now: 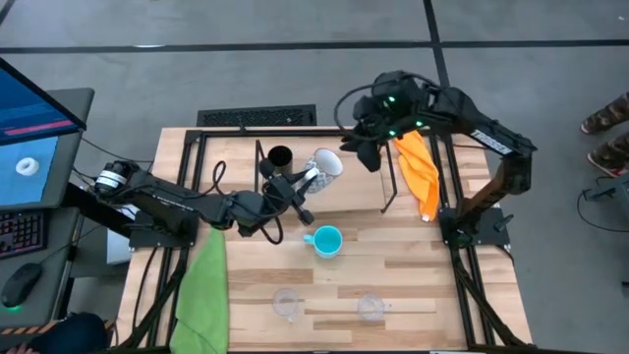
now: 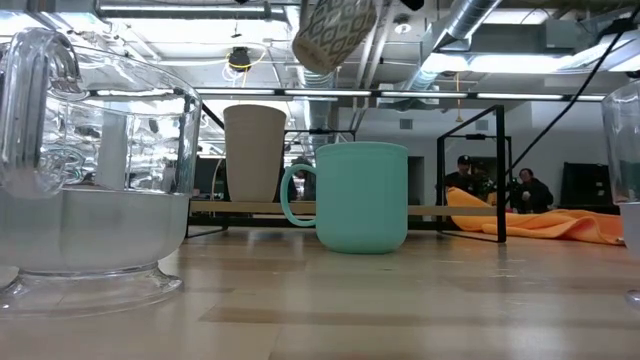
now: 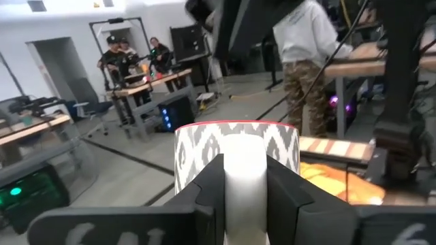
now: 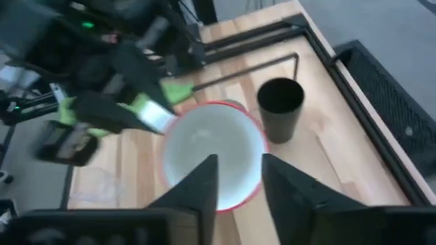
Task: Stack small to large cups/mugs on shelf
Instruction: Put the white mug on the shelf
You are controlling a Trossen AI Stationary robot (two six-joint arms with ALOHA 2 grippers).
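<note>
White patterned mug [image 1: 324, 165] hangs above the shelf [image 1: 334, 202] near the black cup [image 1: 280, 156], pinched by its handle in the left hand [image 1: 301, 183]; hold it up while the spread right hand [image 1: 366, 147] moves in and closes on it.

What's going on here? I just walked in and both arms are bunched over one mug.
The left gripper holds a white patterned mug by its handle, raised above the shelf. The right gripper sits right beside the mug's rim, fingers apart, not gripping it. A black cup stands on the shelf. The blue mug and two clear glasses wait on the table.
</note>
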